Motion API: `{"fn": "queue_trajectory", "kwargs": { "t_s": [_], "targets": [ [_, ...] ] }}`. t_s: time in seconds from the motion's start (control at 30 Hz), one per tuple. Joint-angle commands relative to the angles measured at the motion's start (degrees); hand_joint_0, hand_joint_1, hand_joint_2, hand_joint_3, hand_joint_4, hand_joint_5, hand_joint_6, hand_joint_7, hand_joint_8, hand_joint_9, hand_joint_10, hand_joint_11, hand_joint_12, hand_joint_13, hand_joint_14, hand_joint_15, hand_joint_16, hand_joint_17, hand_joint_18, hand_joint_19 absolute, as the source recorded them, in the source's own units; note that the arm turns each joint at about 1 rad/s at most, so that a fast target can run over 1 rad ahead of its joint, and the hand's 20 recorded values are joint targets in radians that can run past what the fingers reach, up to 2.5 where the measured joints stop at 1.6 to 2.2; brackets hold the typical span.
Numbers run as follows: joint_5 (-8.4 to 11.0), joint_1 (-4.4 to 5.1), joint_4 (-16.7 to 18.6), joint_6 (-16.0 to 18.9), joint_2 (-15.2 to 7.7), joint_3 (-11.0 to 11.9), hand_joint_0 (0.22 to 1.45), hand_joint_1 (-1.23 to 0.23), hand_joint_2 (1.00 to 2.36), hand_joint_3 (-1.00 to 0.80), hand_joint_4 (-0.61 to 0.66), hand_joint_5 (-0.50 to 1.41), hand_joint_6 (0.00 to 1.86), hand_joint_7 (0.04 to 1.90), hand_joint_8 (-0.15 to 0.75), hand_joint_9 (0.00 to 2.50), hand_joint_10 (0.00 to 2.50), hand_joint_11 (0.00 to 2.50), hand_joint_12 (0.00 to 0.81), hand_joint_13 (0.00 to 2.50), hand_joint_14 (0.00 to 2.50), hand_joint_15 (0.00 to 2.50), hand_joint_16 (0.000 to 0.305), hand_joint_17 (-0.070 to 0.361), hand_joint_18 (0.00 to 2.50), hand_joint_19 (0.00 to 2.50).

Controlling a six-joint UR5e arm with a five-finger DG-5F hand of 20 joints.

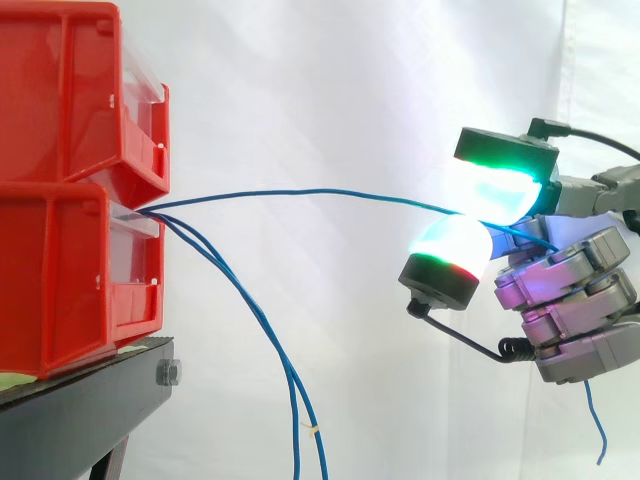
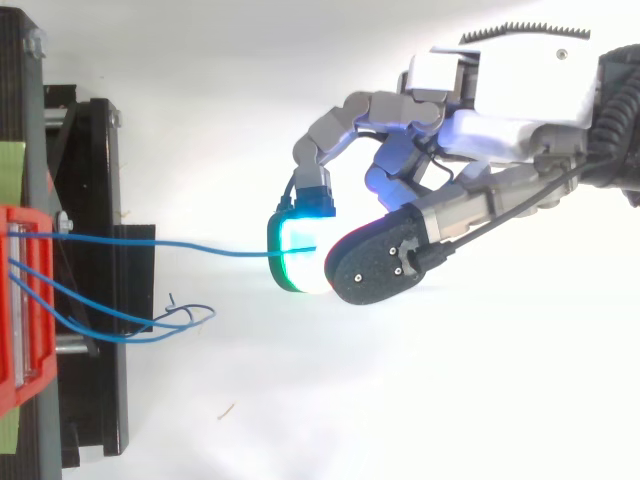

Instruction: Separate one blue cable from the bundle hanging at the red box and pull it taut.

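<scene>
Grey segmented hand (image 2: 490,130) with white back plate; fingers (image 2: 340,125) tipped by black-backed pads (image 1: 495,190) glowing green, white, red.

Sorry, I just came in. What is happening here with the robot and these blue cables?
A robot hand pinches one blue cable between two glowing fingertips. This cable runs from the red bins across to the hand with only a slight bow, so it is nearly taut. The other blue cables hang down loose from the same bins, apart from the pinched one. The bins sit on a black stand.
</scene>
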Motion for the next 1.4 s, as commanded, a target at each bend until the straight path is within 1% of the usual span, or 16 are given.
{"fn": "queue_trajectory", "kwargs": {
  "t_s": [0.0, 0.17, 1.37],
  "targets": [
    [-0.04, 0.0, 0.0, 0.0, 0.0, 0.0, 0.74, -0.76, 1.01, -0.34, -0.07, -0.21, 0.93, 0.94, 0.264, 1.02, 1.43, 1.18, 0.305, 1.09, 1.66, 1.37, 0.03, 0.067, 1.36, 1.66],
    [0.04, 0.0, 0.0, 0.0, 0.0, 0.0, 0.74, -0.76, 1.01, -0.34, -0.06, -0.21, 0.93, 0.93, 0.267, 1.02, 1.42, 1.18, 0.309, 1.1, 1.65, 1.35, 0.031, 0.069, 1.36, 1.66],
    [0.04, 0.0, 0.0, 0.0, 0.0, 0.0, 0.74, -0.77, 1.01, -0.33, -0.06, -0.21, 0.93, 0.95, 0.271, 1.04, 1.33, 1.21, 0.315, 1.12, 1.56, 1.41, 0.03, 0.069, 1.35, 1.63]
  ]
}}
